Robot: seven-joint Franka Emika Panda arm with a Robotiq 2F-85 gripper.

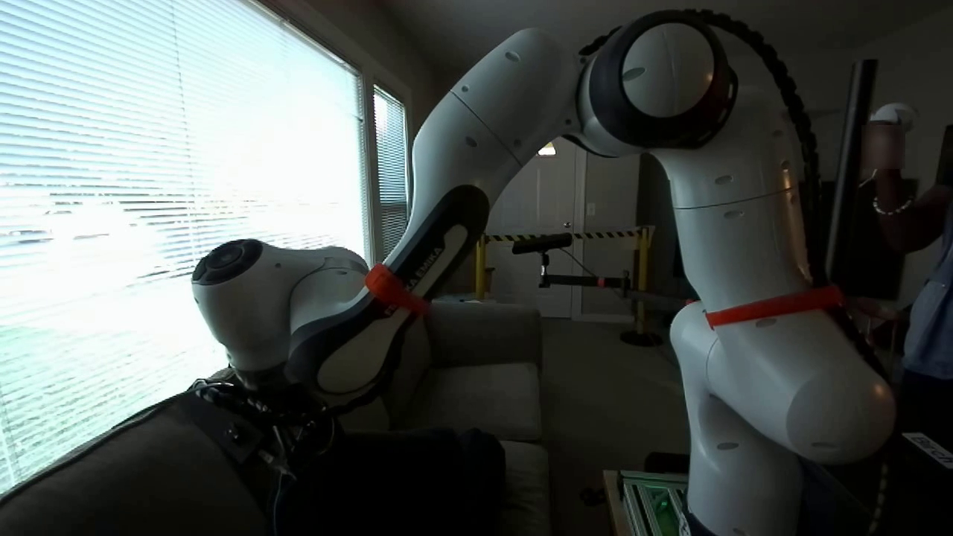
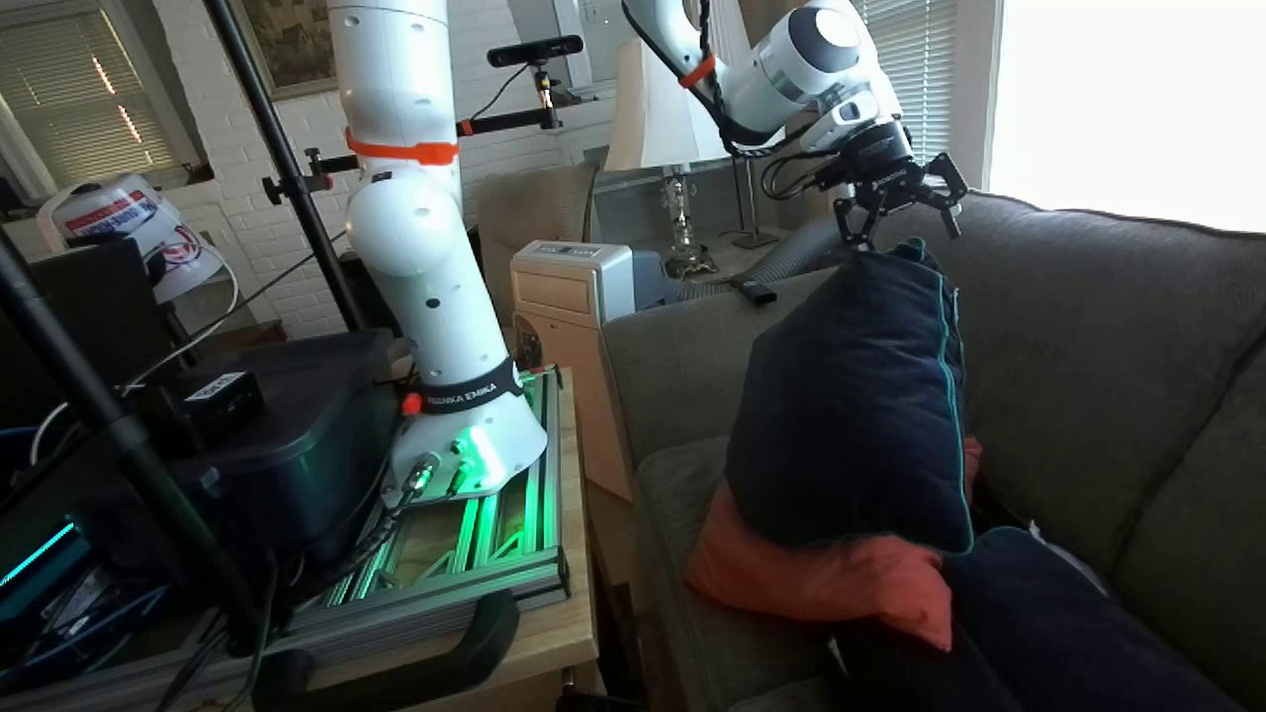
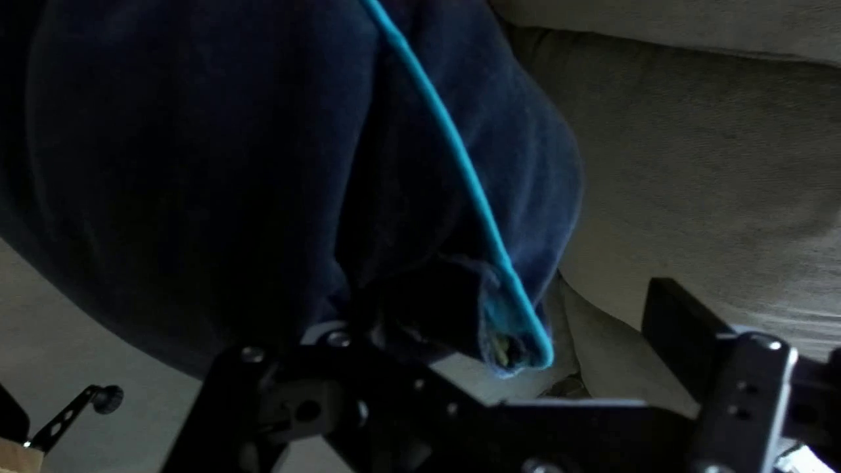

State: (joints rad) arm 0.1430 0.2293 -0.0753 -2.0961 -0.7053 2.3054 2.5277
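So the claw (image 2: 907, 234) is hanging right over the top corner of a navy pillow (image 2: 841, 396), and its two fingers are spread wide with nothing gripped between them. In the wrist view the pillow's corner shows in the gap, with teal piping (image 3: 456, 141) running down to it, and that corner looks kinda crumpled and a little open. Can't really tell if a fingertip is touching the fabric or just beside it, it's that close and that dark.

The pillow itself is tilted up on the gray couch (image 2: 1128, 326), sitting on top of an orange-red pillow (image 2: 821, 578). There's another navy one (image 2: 1068, 613) lying lower down near the backrest. Around the couch arm you get a ribbed hose (image 2: 801, 255), a boxy appliance (image 2: 559, 292) and a lamp (image 2: 653, 109) with a pale shade.

The robot's base (image 2: 465, 445) sits on a metal frame on a wooden bench (image 2: 564, 633), lit up green, with a big dark case (image 2: 326, 435) next to it. In an exterior view there's also a super bright window (image 1: 186, 149) with blinds, a white door (image 1: 540, 223) at the back and part of a person (image 1: 923, 320).
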